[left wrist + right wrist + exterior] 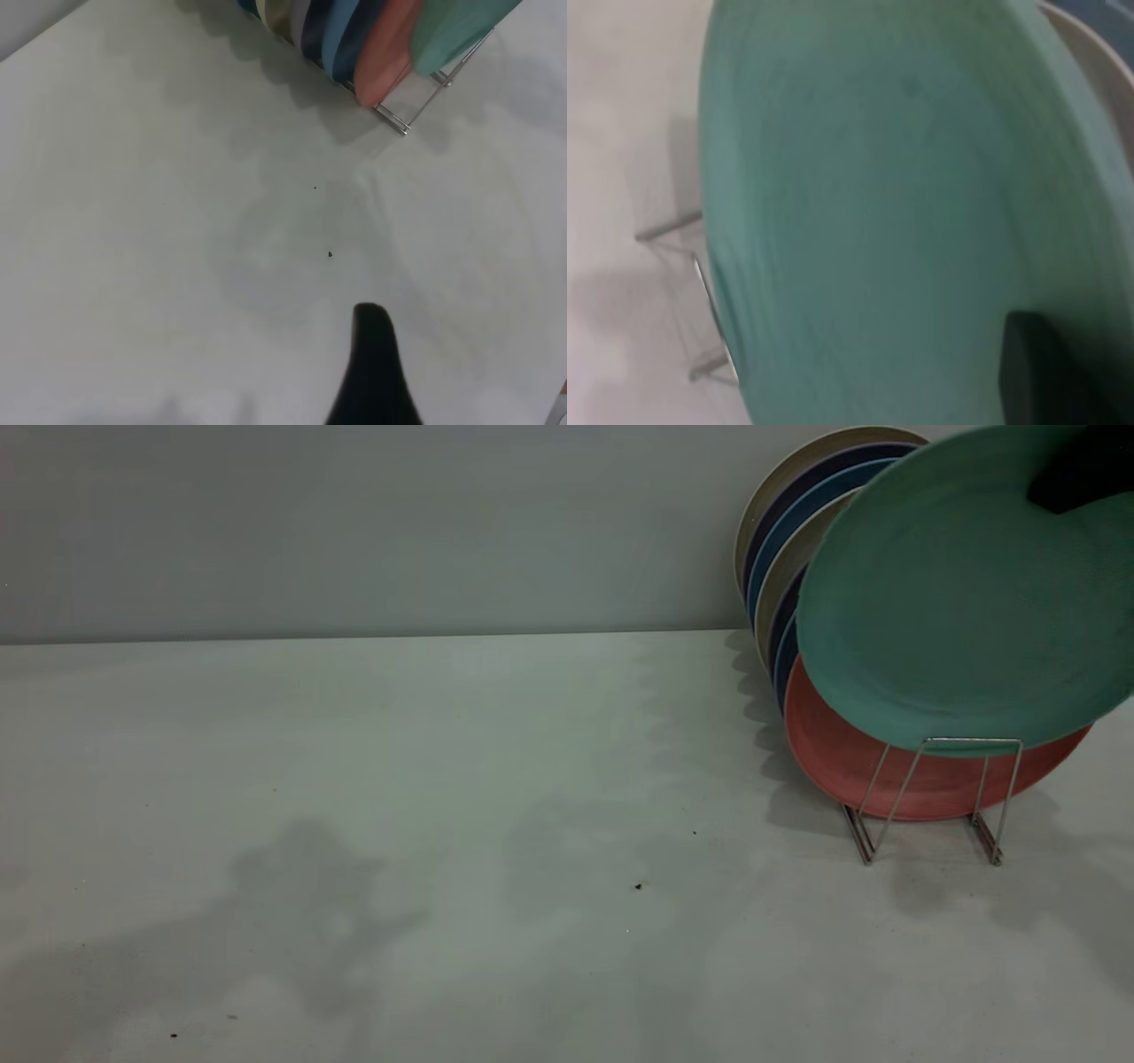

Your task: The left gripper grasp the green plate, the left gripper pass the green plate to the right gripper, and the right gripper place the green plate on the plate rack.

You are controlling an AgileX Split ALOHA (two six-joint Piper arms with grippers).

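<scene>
Teal-green and tilted, the green plate [957, 602] hangs over the front loop of the plate rack [939, 797] near the tabletop's [443, 824] far right corner, leaning toward the salmon-pink plate [886, 775], probably angled so its lower rim can drop into the free front slot; your right gripper [1076, 478] has its fingers [1036, 372] clamped on the plate's upper rim; your left gripper [372, 372] waits over bare tabletop, well apart, and whether it is closed you cannot tell.
</scene>
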